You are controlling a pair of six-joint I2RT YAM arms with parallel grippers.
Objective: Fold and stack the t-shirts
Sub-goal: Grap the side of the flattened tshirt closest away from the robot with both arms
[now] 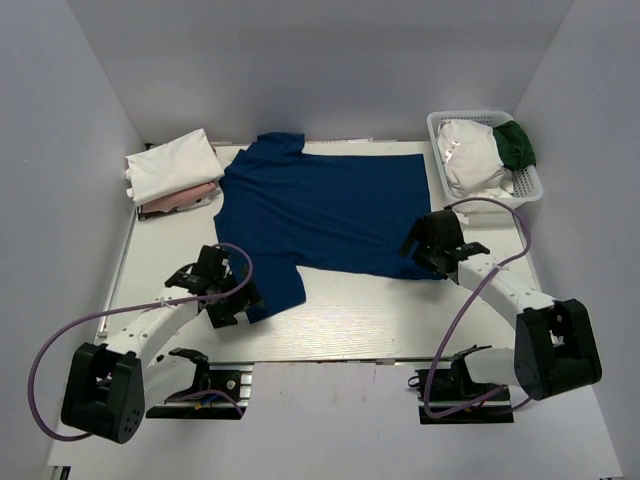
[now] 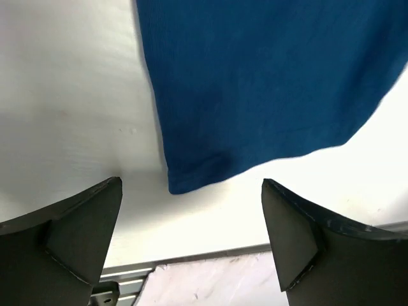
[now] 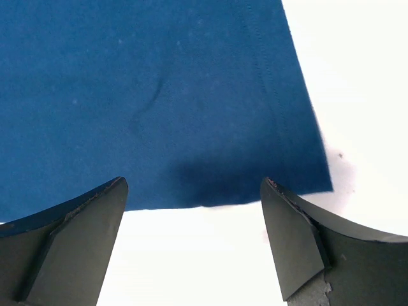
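Observation:
A large royal-blue t-shirt (image 1: 320, 210) lies spread flat on the white table, plain side up, collar to the left. My left gripper (image 1: 232, 297) is open and empty, just at the shirt's near-left sleeve corner (image 2: 191, 178). My right gripper (image 1: 425, 250) is open and empty over the shirt's near-right hem corner (image 3: 306, 178). Folded white and pale pink shirts (image 1: 172, 170) are stacked at the back left. A white shirt (image 1: 472, 158) and a dark green one (image 1: 516, 145) lie crumpled in the basket.
A white plastic lattice basket (image 1: 533, 190) stands at the back right. The table's near edge with a metal rail (image 2: 191, 261) lies just below the left gripper. White walls enclose the table on three sides.

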